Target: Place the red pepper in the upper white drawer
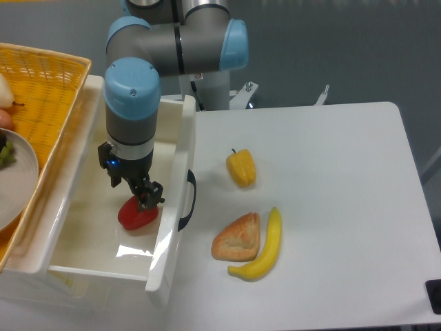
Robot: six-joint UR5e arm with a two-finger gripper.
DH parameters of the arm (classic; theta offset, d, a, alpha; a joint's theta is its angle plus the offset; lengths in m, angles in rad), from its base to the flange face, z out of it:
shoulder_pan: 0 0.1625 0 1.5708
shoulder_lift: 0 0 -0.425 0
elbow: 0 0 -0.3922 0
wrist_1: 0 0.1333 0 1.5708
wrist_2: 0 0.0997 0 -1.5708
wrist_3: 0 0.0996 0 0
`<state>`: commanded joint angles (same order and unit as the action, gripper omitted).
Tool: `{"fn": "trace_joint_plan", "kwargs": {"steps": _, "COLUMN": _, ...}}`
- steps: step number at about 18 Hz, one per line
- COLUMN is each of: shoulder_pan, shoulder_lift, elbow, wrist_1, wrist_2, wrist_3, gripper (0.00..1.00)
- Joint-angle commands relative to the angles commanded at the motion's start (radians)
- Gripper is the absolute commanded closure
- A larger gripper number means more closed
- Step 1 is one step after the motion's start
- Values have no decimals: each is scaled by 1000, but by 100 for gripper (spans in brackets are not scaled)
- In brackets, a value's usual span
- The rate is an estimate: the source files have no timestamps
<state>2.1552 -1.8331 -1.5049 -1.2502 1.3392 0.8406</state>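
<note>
The red pepper [137, 216] lies on the floor of the upper white drawer [89, 234], near its front wall and the dark handle [190, 200]. The drawer is pulled out at the table's left side. My gripper [136, 192] hangs point-down inside the drawer, just above the pepper. Its fingers [154, 195] stand apart and open, and the pepper sits below them rather than between them. The pepper's stem is hidden.
A yellow wicker basket [41, 89] with a white plate [17, 179] overhangs the drawer's left wall. On the white table [331, 207] to the right lie a yellow pepper [242, 167], a pastry [238, 238] and a banana [267, 247].
</note>
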Motion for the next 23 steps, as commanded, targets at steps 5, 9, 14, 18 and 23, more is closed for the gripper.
{"fn": "trace_joint_plan", "kwargs": {"steps": 5, "shoulder_pan": 6, "shoulder_lift": 35, "elbow": 6, "wrist_1": 6, "wrist_2": -3, "wrist_3": 2, "gripper": 20}}
{"fn": "trace_joint_plan", "kwargs": {"steps": 9, "shoulder_pan": 15, "shoulder_lift": 61, "elbow": 6, "wrist_1": 6, "wrist_2": -6, "wrist_3": -2, "gripper": 20}}
{"fn": "trace_joint_plan", "kwargs": {"steps": 14, "shoulder_pan": 38, "shoulder_lift": 107, "elbow": 8, "wrist_1": 6, "wrist_2": -34, "wrist_3": -6, "gripper": 13}}
{"fn": "trace_joint_plan", "kwargs": {"steps": 18, "shoulder_pan": 86, "shoulder_lift": 141, "elbow": 8, "wrist_1": 6, "wrist_2": -51, "wrist_3": -31, "gripper": 3}}
{"fn": "trace_joint_plan", "kwargs": {"steps": 23, "shoulder_pan": 162, "shoulder_lift": 144, "elbow": 15, "wrist_1": 6, "wrist_2": -63, "wrist_3": -26, "gripper": 0}}
